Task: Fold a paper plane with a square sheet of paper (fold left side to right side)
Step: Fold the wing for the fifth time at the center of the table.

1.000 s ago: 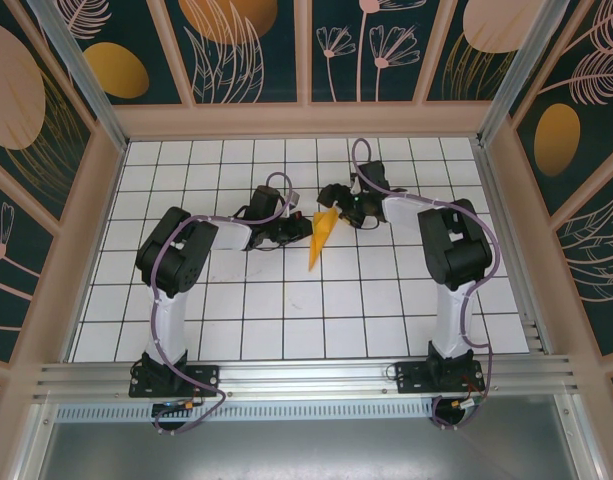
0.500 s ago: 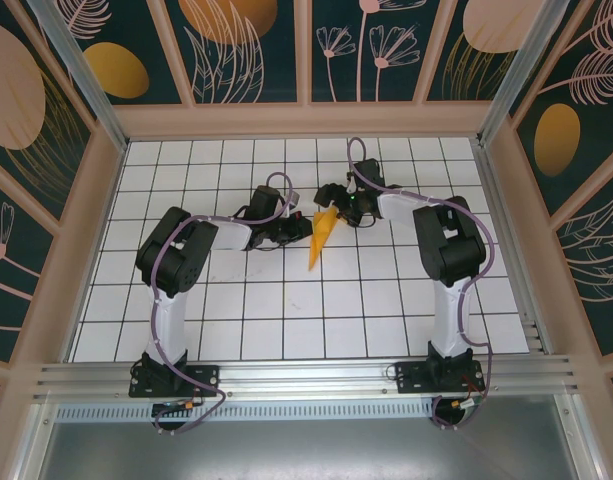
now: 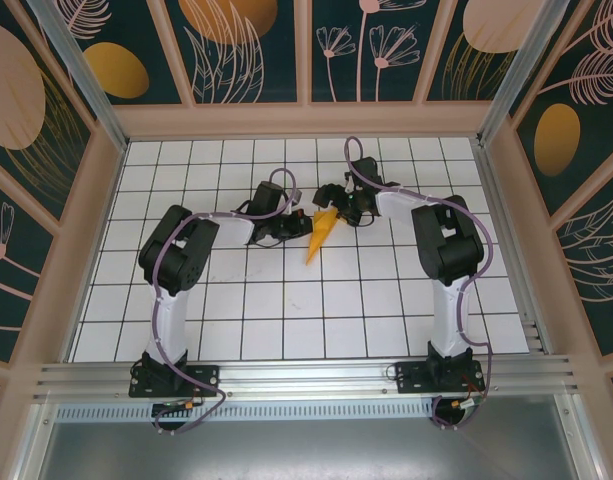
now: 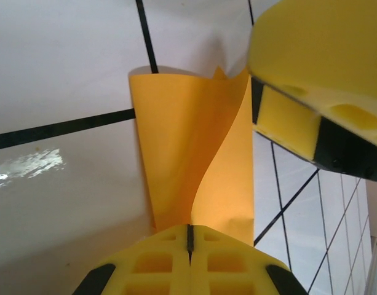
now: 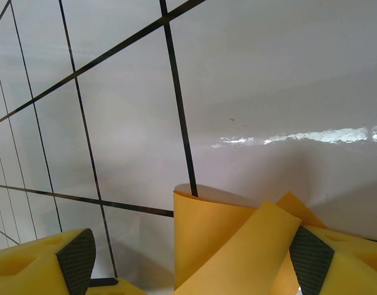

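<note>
The square sheet of paper is folded into a narrow orange-yellow dart, the paper plane (image 3: 318, 236), lying mid-table with its point toward the near edge. My left gripper (image 3: 298, 228) comes at its wide end from the left. In the left wrist view that gripper (image 4: 189, 230) is shut on the paper's (image 4: 176, 153) lower edge, and two flaps curl apart above the tips. My right gripper (image 3: 336, 212) is at the wide end from the right. It stands open (image 5: 191, 261), its fingers (image 5: 76, 261) astride the raised flaps (image 5: 231, 246) without pinching them.
A white tiled table (image 3: 286, 310) with black grid lines is walled by a wooden frame (image 3: 306, 120) and painted leaf panels. A metal rail (image 3: 306, 378) runs along the near edge, with both arm bases bolted to it. One yellow right finger (image 4: 323, 61) hangs over the paper.
The right arm has swung slightly left toward the paper's wide end. The dart's point has shifted a little away from the near edge. Both grippers keep their state.
</note>
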Robot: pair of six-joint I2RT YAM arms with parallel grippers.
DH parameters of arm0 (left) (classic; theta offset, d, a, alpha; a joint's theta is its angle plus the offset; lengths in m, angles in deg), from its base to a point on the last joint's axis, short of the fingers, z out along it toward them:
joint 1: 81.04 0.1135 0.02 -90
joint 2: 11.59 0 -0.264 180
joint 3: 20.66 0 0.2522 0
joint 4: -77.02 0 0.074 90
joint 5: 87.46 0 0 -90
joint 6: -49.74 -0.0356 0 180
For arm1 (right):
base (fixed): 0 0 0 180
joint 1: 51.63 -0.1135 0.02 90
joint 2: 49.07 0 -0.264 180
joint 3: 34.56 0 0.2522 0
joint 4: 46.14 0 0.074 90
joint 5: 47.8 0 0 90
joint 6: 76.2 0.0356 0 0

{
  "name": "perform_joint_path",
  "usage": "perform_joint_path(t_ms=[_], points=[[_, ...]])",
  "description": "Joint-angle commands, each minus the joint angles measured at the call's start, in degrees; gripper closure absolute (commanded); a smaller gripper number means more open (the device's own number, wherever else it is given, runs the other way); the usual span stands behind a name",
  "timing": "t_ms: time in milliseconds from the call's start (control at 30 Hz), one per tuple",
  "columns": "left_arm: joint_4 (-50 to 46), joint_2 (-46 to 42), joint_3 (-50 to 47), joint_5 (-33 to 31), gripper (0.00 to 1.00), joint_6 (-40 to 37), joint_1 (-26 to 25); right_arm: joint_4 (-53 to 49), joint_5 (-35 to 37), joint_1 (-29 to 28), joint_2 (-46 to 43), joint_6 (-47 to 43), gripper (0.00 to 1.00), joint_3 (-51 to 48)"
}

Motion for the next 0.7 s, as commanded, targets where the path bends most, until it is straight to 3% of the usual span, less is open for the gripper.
perform_joint_path(t_ms=[0, 300, 667], points=[[-1.6, 1.7, 1.5, -0.9, 1.0, -1.7, 0.1, -4.0, 1.8, -0.6, 2.9, -1.6, 0.14, 0.3], [-0.4, 3.1, 0.7, 0.5, 1.0, -1.0, 0.1, -2.6, 0.9, -0.6, 2.2, -1.7, 0.14, 0.0], [0.1, 4.2, -1.7, -0.2, 1.0, -0.8, 0.2, 0.0, 0.1, 3.0, -6.2, -2.5, 0.13, -1.6]])
